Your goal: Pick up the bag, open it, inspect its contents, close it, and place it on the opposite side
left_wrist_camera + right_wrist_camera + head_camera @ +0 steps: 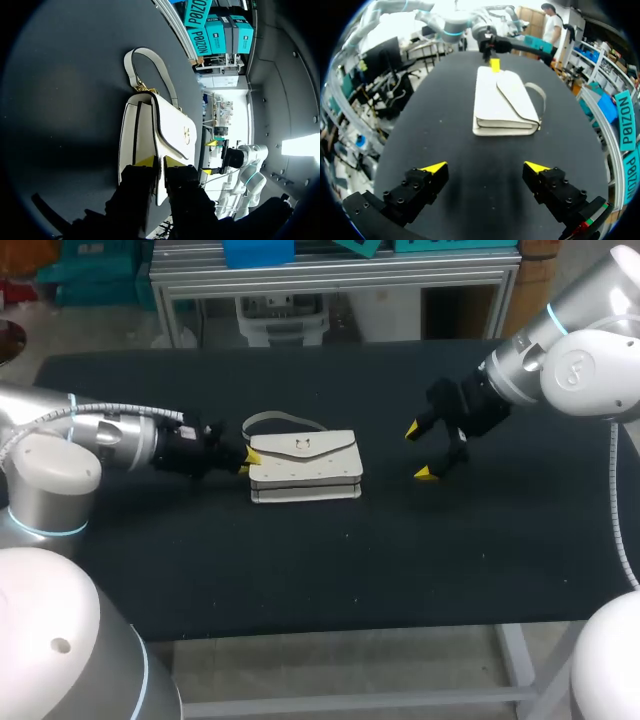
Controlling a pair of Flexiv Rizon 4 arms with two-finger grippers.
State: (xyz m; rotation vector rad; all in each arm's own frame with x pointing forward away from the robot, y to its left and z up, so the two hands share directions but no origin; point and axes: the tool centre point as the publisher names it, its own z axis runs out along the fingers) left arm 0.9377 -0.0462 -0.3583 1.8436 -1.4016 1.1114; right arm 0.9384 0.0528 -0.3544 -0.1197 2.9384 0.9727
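Handbag (305,468) flat on the table (300,570), left gripper (248,461) clamped on its left end, right gripper (418,452) spread wide, well apart: raise slowly and level, then bring the right gripper to the flap (305,447) before opening.

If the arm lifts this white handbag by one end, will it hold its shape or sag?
The handbag probably keeps its shape: it lies as a flat, boxy slab with crisp edges. Its strap looks floppy and would likely dangle. Held at one end by the left gripper, it may tilt.
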